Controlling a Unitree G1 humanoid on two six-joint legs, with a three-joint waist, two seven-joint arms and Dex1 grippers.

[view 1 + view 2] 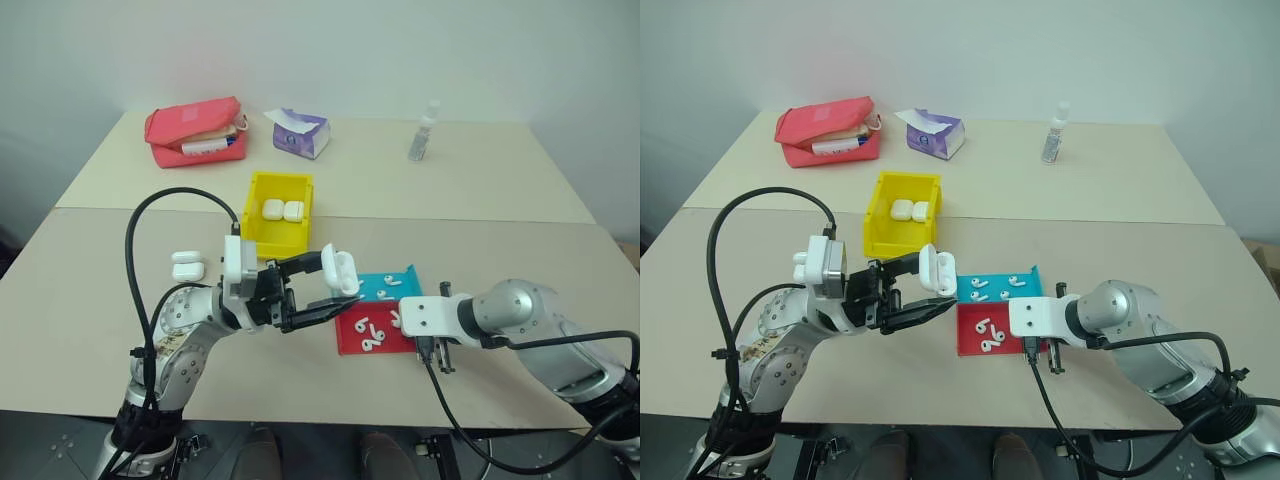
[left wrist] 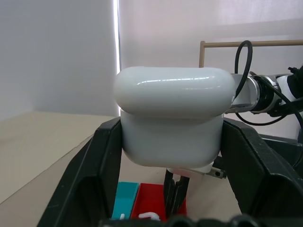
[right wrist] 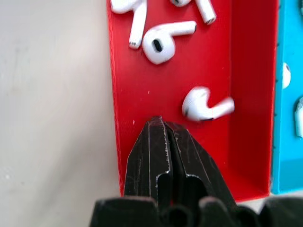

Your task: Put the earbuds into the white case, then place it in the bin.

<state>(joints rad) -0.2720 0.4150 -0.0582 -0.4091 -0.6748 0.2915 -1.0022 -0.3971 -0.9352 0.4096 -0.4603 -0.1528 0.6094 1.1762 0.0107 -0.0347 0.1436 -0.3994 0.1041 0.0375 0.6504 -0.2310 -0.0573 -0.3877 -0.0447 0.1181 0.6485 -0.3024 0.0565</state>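
Over the red tray (image 1: 350, 340), the right gripper (image 3: 166, 124) points down with its jaws pressed together on nothing, an earbud (image 3: 204, 105) lying loose just beside its tips and 3 more farther along the tray. The left gripper (image 1: 325, 290) clamps the case (image 1: 343, 270) between its fingers, lid up, above the table between the yellow bin (image 1: 262, 240) and the tray. The step in hand looks like picking up an earbud, and this close seems to have missed, so the next move calls for reopening, shifting onto that earbud and pinching it before carrying it to the case.
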